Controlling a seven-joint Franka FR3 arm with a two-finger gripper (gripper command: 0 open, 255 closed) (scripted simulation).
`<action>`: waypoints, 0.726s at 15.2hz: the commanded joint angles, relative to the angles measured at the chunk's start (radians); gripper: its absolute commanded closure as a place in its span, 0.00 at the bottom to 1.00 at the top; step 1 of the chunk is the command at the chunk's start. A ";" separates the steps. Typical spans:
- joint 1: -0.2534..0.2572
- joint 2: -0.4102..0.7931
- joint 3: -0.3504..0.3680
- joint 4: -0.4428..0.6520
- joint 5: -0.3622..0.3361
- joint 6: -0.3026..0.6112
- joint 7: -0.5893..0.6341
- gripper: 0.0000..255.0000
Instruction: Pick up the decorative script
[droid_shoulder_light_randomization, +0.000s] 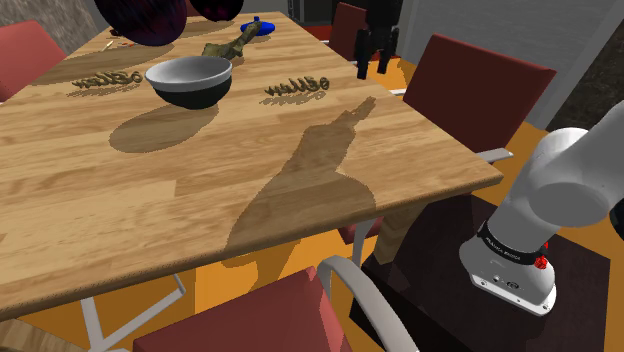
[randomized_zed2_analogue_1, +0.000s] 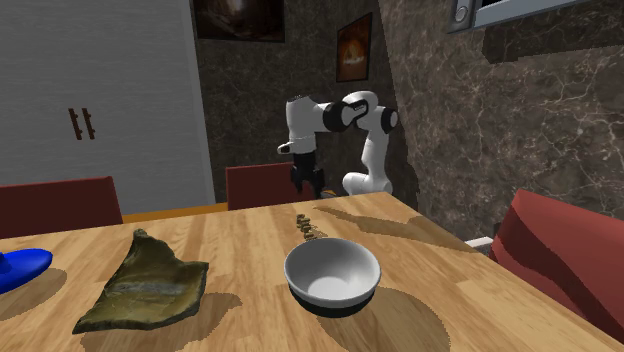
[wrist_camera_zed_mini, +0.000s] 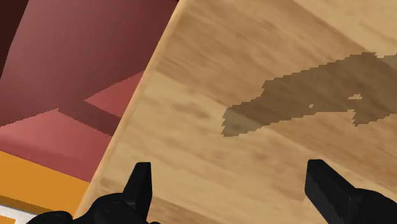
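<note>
Shoulder view, front to back: the table (droid_shoulder_light_randomization: 120, 220), then the bowl (droid_shoulder_light_randomization: 190, 80) with the script (droid_shoulder_light_randomization: 297, 90) lying flat at its 3 o'clock, close but not touching. A second script (droid_shoulder_light_randomization: 105, 78) sits at the bowl's 9. The gripper (droid_shoulder_light_randomization: 371, 68) hangs at the script's 2 o'clock over the table edge, spread wide and holding nothing. There's a chair (droid_shoulder_light_randomization: 470, 85) at the gripper's 3.

Pale wood-grain table (droid_shoulder_light_randomization: 200, 190). Upper left, a bowl (droid_shoulder_light_randomization: 190, 80), grey inside and black outside. Beside it, olive-brown script (droid_shoulder_light_randomization: 297, 90). Dark red chairs (droid_shoulder_light_randomization: 480, 85) at right. Orange floor (wrist_camera_zed_mini: 38, 181).
</note>
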 joint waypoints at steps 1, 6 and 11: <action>0.016 0.069 0.001 0.072 0.029 -0.003 -0.017 0.00; 0.048 0.243 0.009 0.260 0.100 -0.021 -0.058 0.00; 0.069 0.424 0.025 0.487 0.167 -0.068 -0.089 0.00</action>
